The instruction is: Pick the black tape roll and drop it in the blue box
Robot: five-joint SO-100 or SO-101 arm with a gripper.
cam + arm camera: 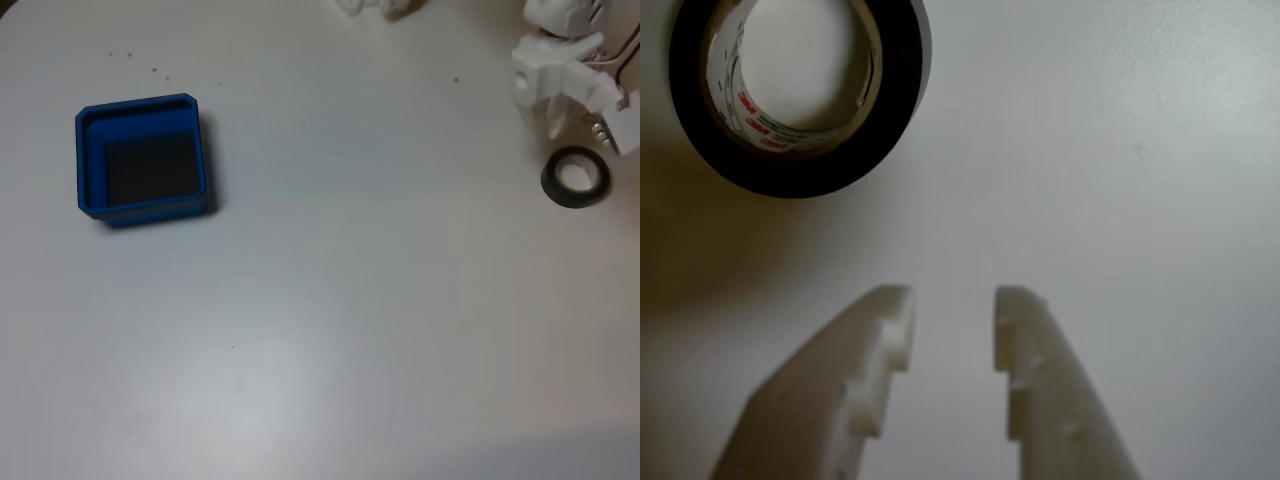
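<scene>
Sitting at the left of the fixed view, the blue box (142, 160) rests flat on the pale table (330, 330), and only its dark floor shows inside, so nothing has been dropped into it. Across a wide stretch of bare table, at the right of that view, the black tape roll (577, 178) lies flat with its pale core facing up, well apart from the box. Just above it in the picture hangs the white arm (560, 60), bent down toward the table with the gripper (553, 125) pointing at the surface beside the roll, near it but not touching. In the wrist view the roll (800, 95) is at the upper left, red print visible on its inner core, while the two white fingers (1035, 380) reach in from the bottom edge with a narrow gap between their tips and only bare table in that gap. So the jaws stand slightly apart and hold nothing. My judgement is that the task is at its start: the approach is under way, but the grasp, the lift, the carry across to the box and the release are all left to do. The fingers look aimed to the right of the roll in the wrist view, so they would probably need to line up with its rim before closing.
</scene>
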